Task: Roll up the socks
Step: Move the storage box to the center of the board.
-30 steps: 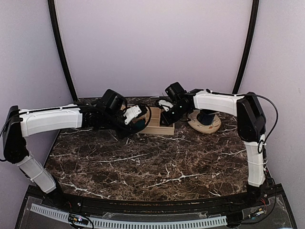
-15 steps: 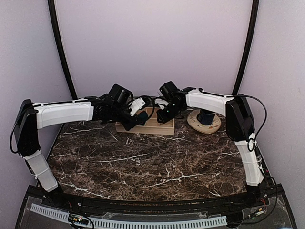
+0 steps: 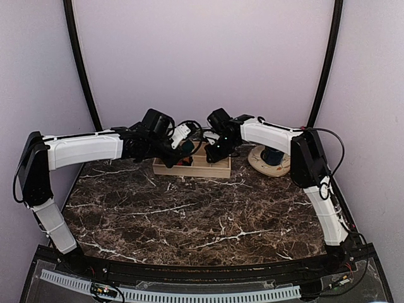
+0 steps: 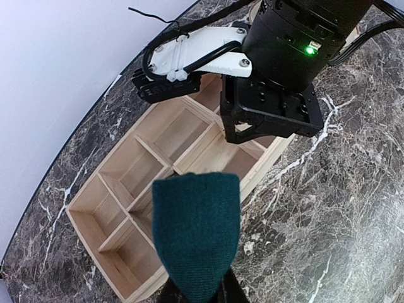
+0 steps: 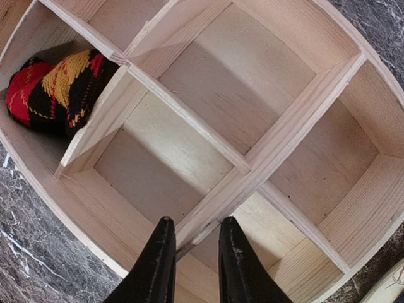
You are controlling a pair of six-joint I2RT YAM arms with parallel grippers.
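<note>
Two wrist views, one sock apiece: my left gripper point(image 4: 197, 291), fingers nearly cut off at the frame edge, pinches the rolled teal sock point(image 4: 196, 233) above the wooden box point(image 4: 95, 218); my right gripper point(image 5: 196, 228) sits open astride a divider point(image 5: 189, 120), with the argyle sock point(image 5: 53, 88) in a corner compartment.

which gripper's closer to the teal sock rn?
Left. The left gripper is shut on the teal sock, holding it above the wooden tray. The right gripper is apart from it, fingers astride a tray divider.
</note>
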